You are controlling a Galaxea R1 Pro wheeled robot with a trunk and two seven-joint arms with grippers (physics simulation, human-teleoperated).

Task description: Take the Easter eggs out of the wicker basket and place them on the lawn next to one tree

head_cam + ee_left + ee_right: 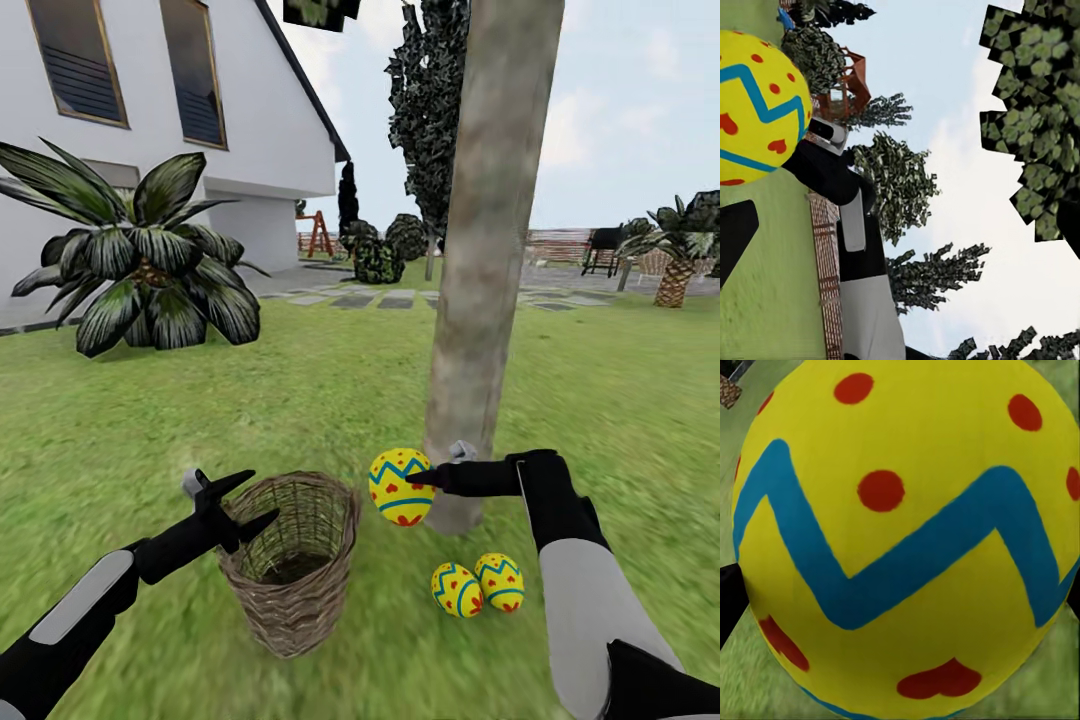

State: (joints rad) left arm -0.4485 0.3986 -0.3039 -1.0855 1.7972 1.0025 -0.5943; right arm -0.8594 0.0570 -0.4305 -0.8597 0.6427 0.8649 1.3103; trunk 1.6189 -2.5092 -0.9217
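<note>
My right gripper (pixel 420 478) is shut on a yellow Easter egg (pixel 398 487) with a blue zigzag, held above the lawn (pixel 330 400) against the foot of the grey tree (pixel 485 250). Close up, that egg (pixel 907 532) sits between two dark fingertips (pixel 727 600). Two more eggs (pixel 456 589) (pixel 500 581) lie side by side on the grass just in front of the trunk. The wicker basket (pixel 295 565) stands left of them, and what shows of its inside is empty. My left gripper (pixel 245 505) is open beside the basket's rim; from its camera the held egg (pixel 757 105) shows too.
A spiky palm-like plant (pixel 150 260) stands at the left before the white house (pixel 150 100). A grey stepping-stone path (pixel 380 298) crosses behind the trunk, with a dark conifer (pixel 430 100) and shrubs beyond. Open grass spreads to the right of the trunk.
</note>
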